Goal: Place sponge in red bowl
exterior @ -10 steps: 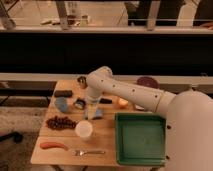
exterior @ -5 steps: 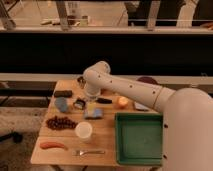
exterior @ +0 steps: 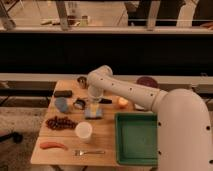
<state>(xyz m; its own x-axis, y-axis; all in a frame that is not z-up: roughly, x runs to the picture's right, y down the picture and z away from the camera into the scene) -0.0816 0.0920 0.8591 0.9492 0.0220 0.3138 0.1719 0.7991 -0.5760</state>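
One arm dips over the surface (exterior: 102, 136), its end effector (exterior: 94, 106) just above what looks like the sponge (exterior: 94, 115); open or closed, I cannot tell. The red bowl (exterior: 122, 102) sits near, to the right, partly behind the arm.

Setting: an indoor test area of lab or office type. Evidence: a small wooden bench (exterior: 65, 136) laid with loose props (green tray (exterior: 119, 150), white cup (exterior: 83, 130), fork (exterior: 90, 152)), standing before a dark partition (exterior: 100, 52) topped by glass panels (exterior: 35, 12) on metal posts (exterior: 62, 15). My pincer (exterior: 93, 106) hangs low over the bench's middle.
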